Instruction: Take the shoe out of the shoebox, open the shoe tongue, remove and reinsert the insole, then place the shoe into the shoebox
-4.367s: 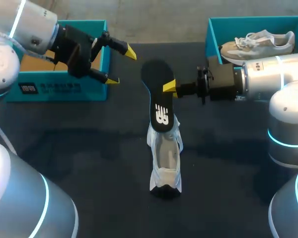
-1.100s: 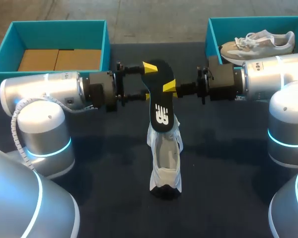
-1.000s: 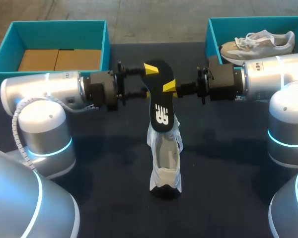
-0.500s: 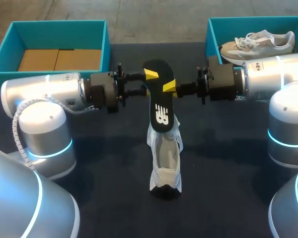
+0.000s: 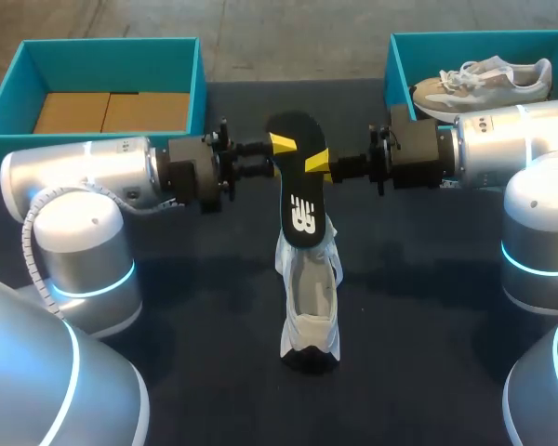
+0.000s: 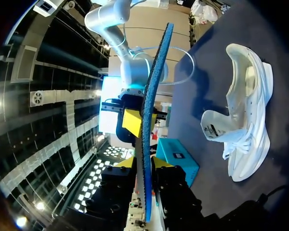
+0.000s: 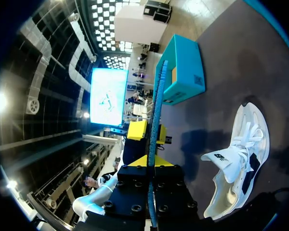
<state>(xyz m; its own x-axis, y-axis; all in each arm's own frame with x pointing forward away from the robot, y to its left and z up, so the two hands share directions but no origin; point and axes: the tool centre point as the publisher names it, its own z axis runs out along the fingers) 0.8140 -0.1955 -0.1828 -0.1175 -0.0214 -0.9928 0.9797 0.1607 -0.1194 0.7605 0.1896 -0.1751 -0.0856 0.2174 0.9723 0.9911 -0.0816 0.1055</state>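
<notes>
Left tool has swung in and closed onto black foam insole left edge, facing right tool, likewise clamped on it. Insole is held level, near end well above white mesh shoe on counter, long axes aligned.

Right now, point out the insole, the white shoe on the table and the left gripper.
insole [image 5: 299, 190]: head view, on its black top face.
white shoe [image 5: 309, 297]: head view, middle of its upper.
left gripper [image 5: 277, 154]: head view, midway between its fingertips.
</notes>
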